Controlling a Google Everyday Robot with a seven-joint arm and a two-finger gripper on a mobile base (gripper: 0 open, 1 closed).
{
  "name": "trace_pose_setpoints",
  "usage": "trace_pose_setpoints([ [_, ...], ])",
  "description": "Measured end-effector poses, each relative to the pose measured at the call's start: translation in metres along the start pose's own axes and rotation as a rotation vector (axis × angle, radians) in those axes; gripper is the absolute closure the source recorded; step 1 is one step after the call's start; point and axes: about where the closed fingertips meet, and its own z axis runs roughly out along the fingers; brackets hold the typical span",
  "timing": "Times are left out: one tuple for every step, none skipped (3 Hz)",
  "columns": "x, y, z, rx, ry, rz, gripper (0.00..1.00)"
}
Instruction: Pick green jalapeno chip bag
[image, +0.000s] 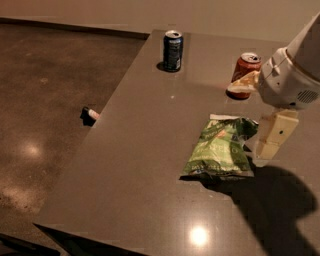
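Note:
The green jalapeno chip bag lies flat on the grey table, right of centre, with its dark-green corner toward the far right. My gripper hangs just right of the bag's far end, well above the table. It is open and empty. One cream finger points down beside the bag's right edge. The other finger reaches left in front of the red cola can.
A dark blue can stands upright at the table's far edge. A small dark object lies on the floor left of the table. The table's left edge runs diagonally; its near corner is at the bottom left. The arm's shadow falls at the lower right.

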Motion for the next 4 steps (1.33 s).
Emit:
trace_pose_setpoints([
  [-0.007, 0.006, 0.030, -0.072, -0.033, -0.138, 0.00],
  [-0.008, 0.009, 0.044, -0.107, -0.029, -0.204, 0.00],
  [-0.003, 0.012, 0.050, -0.132, 0.000, -0.247, 0.00],
  [0.002, 0.017, 0.051, -0.159, 0.022, -0.266, 0.18],
])
